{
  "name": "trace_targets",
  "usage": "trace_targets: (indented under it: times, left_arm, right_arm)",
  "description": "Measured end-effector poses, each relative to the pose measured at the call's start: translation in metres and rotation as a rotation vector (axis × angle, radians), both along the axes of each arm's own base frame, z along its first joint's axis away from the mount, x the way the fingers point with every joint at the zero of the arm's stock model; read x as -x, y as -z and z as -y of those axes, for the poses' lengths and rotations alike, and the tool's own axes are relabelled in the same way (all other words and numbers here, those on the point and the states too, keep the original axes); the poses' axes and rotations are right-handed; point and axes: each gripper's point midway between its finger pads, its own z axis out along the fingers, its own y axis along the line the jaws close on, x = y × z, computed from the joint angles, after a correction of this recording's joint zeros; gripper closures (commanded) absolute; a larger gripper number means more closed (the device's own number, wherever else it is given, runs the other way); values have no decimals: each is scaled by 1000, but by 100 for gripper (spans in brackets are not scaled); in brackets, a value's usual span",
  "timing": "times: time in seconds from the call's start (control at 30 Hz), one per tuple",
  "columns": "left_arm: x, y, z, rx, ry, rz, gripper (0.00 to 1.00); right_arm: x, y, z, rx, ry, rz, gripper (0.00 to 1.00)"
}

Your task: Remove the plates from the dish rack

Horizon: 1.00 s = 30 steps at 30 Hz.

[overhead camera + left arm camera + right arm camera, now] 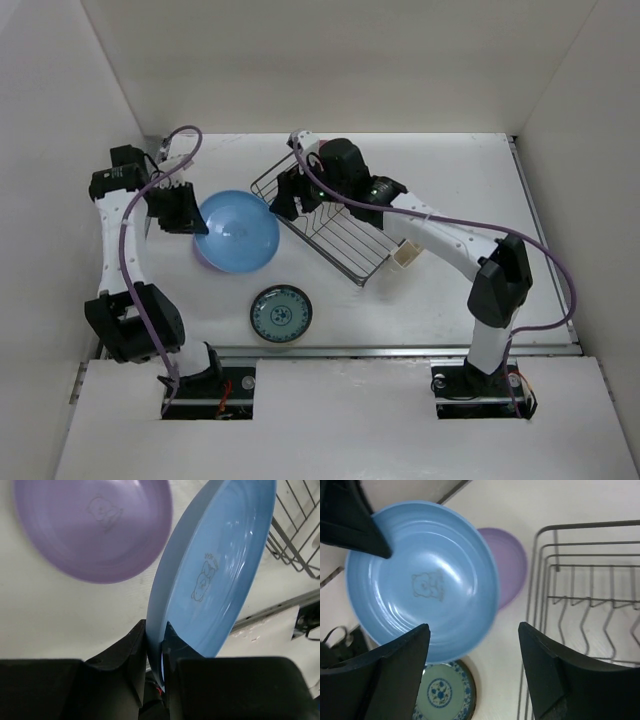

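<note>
My left gripper (156, 632) is clamped tight on the rim of the light blue plate (238, 232). The plate hangs tilted over the lavender plate (92, 527), which lies on the table; whether the two touch, I cannot tell. My right gripper (474, 627) stands open, holding nothing, between the blue plate and the dish rack (342, 243). The teal-patterned plate (281, 314) lies near the table's front edge.

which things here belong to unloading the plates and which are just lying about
Job: light blue plate, clamped in the left pincer; lavender plate and teal-patterned plate on the table; dish rack; open right pincer.
Lying about: cream cup at the rack's end; purple cables.
</note>
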Motion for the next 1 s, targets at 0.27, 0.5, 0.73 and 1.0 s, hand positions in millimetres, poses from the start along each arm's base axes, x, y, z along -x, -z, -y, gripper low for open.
trace_targets:
  times: [0.27, 0.5, 0.73, 1.0]
  left_arm:
    - [-25, 46, -57, 62, -237, -156, 100]
    - [-39, 96, -65, 115, -273, -302, 100]
    - [-49, 127, -75, 103, -268, -377, 74]
    - [-42, 142, -76, 0, -215, -425, 41]
  right_arm:
    - [-72, -27, 70, 99, 476, 89, 19]
    - [-141, -38, 155, 261, 857, 222, 18]
    - [-168, 61, 164, 526, 844, 182, 27]
    - [-183, 87, 188, 611, 840, 159, 90]
